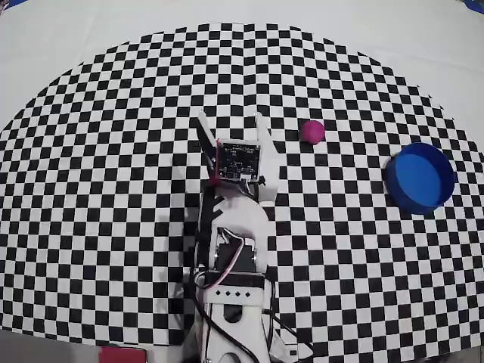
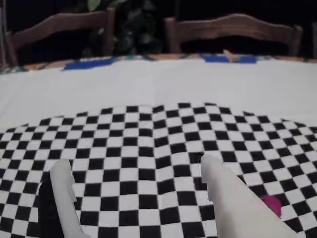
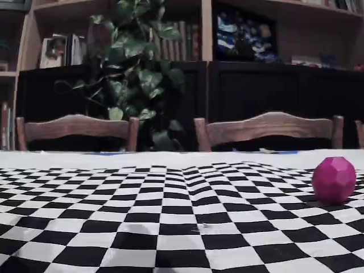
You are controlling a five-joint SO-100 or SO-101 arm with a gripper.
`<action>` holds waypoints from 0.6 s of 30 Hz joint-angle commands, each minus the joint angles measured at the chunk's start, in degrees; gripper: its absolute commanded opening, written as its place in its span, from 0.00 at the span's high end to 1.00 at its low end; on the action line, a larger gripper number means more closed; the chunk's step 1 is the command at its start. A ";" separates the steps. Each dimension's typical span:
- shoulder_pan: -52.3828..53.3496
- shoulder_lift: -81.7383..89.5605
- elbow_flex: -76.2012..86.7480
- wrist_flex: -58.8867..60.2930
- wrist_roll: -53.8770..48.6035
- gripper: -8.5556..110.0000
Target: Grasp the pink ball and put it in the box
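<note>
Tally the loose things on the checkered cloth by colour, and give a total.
Pink: 1, the ball
Blue: 1, the round box
Total: 2

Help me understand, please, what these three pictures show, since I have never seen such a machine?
It is a small robot arm on a table covered by a checkered cloth. One camera looks straight down from above. One rides on the wrist, so the white jaws fill its lower edge. One stands low on the table, facing chairs and a plant. The gripper is open and holds nothing. A pink ball lies just right of it in the overhead view; a blue box sits farther right.
</note>
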 commanded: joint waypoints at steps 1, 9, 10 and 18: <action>0.88 -0.26 0.35 -0.88 -0.35 0.68; 3.87 -0.35 0.35 -0.88 -0.35 0.68; 4.13 -0.35 0.35 -0.88 -0.35 0.68; 6.50 -0.35 0.35 -0.97 -0.35 0.68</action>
